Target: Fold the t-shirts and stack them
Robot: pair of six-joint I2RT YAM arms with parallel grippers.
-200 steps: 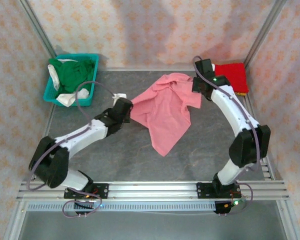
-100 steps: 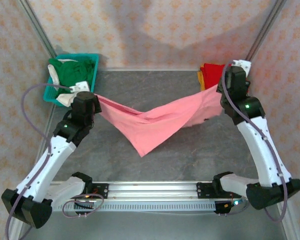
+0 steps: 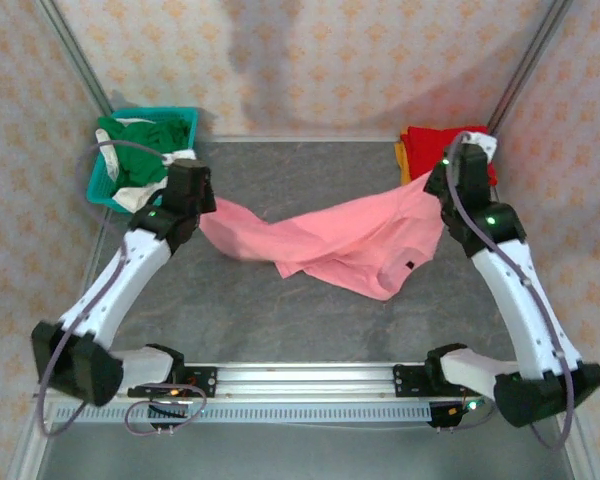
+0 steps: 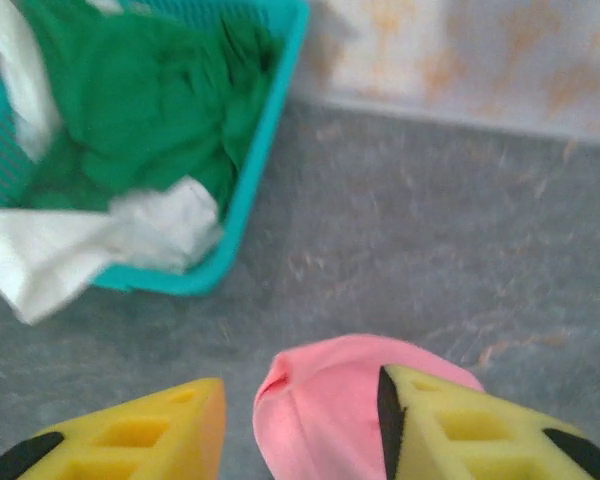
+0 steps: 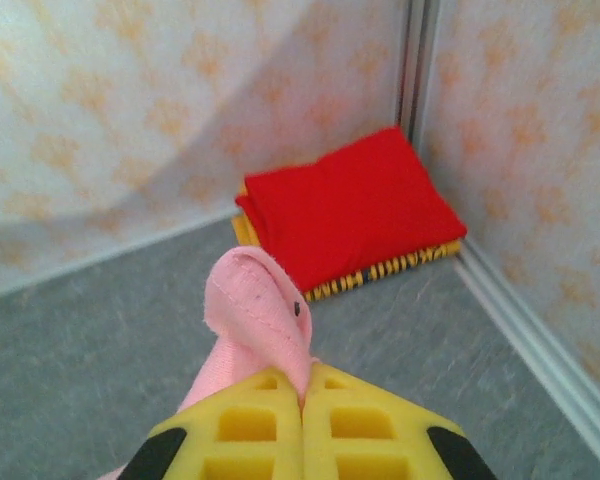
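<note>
Top view, surface (image 3: 280, 330) grey.

- Pink shirt (image 3: 330, 245): strung across the middle of the surface from about 9 o'clock to about 2 o'clock. Its middle lies crumpled on the surface, with a loose flap spreading toward 5 o'clock. A small dark mark shows on that flap.
- Left arm (image 3: 130, 270): reaches to the 9–10 o'clock end of the pink shirt. Left jaws: released. In the left wrist view the two yellow pads (image 4: 160, 435) stand apart. A rounded fold of the pink shirt (image 4: 320, 410) sits between them, resting against the right-hand pad, with a clear gap to the left-hand one.
- Right arm (image 3: 515, 280): reaches to the 2 o'clock end. Right jaws: clenched on the pink shirt. In the right wrist view the pads meet and a small fold of pink shirt (image 5: 260, 305) sticks up from between them. That end of the shirt hangs lifted off the surface.
- Basket (image 3: 98, 188): teal, at the 10 o'clock corner, just beyond the left jaws. It holds a bunched green shirt (image 3: 140, 145) and a white shirt (image 3: 130, 197). The white shirt (image 4: 90, 240) drapes over the near rim of the basket (image 4: 270, 120), and the green shirt (image 4: 130, 100) lies behind it.
- Stack at the 1–2 o'clock corner: a folded red shirt (image 3: 430, 140) lies on top of an orange-yellow shirt (image 3: 400, 155). In the right wrist view the red shirt (image 5: 345, 205) is flat and square, with the orange-yellow shirt (image 5: 405, 265) showing only as an edge beneath it. The stack is near the right jaws but apart from them.
</note>
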